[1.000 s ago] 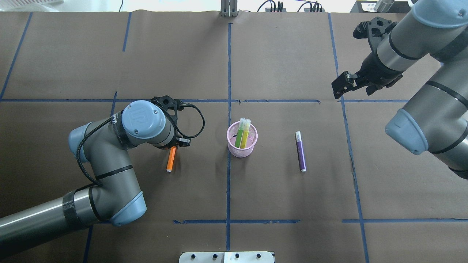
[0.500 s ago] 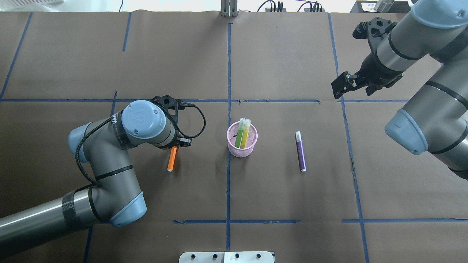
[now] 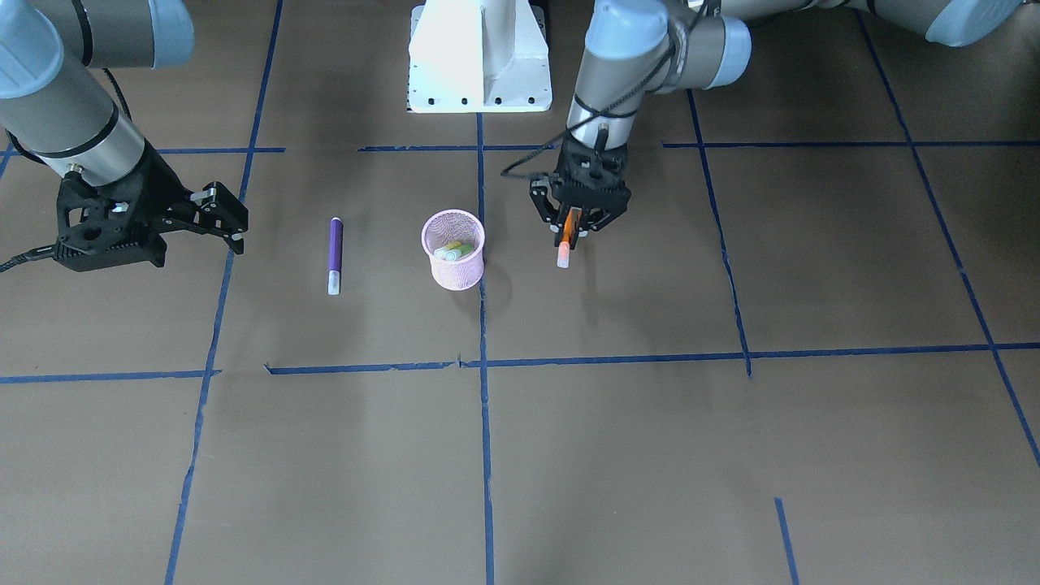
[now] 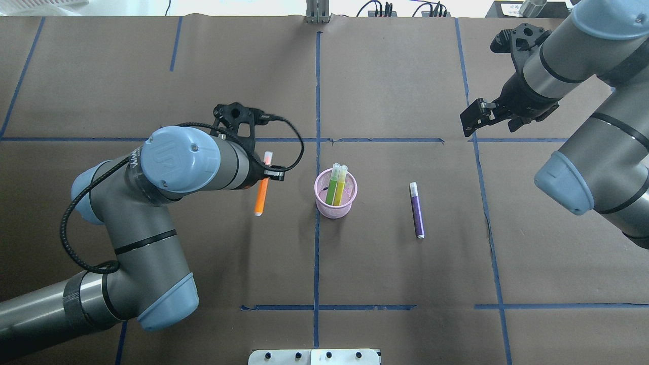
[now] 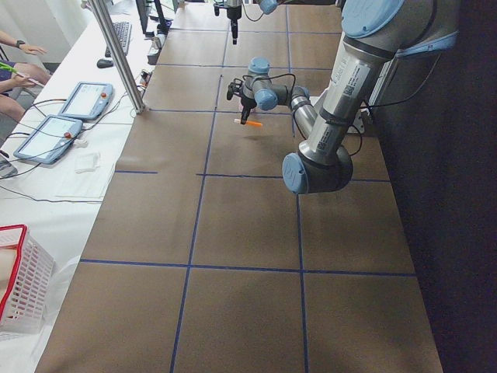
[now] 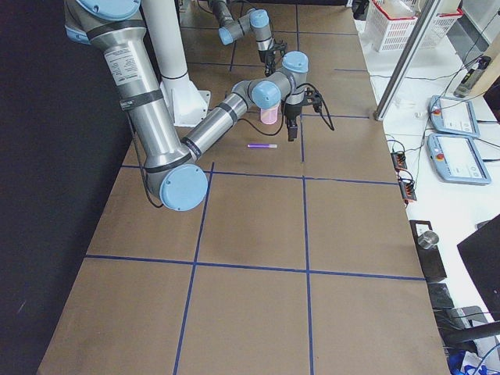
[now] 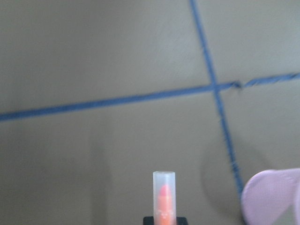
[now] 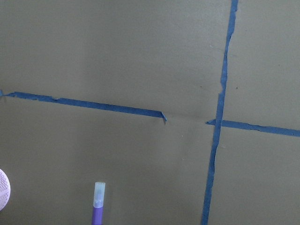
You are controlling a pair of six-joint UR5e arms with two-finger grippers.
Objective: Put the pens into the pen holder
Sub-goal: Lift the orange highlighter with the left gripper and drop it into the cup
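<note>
Above the brown tabletop (image 4: pixel 101 76), the left pincer (image 4: pixel 264 176) clamps the orange pen (image 4: pixel 260 198) at the pen holder's (image 4: pixel 324 207) 9 o'clock. A green pen (image 4: pixel 331 188) and a yellow pen (image 4: pixel 340 185) stand inside it. The purple pen (image 4: pixel 417 213) lies at 3 o'clock; the right pincer (image 4: pixel 471 119) hangs open at 2 o'clock.

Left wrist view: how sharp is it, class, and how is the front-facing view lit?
Left wrist view: soft throughout, the orange pen and tape lines blurred. Front-facing view: even light, only faint shadows, the pen holder crisp.
</note>
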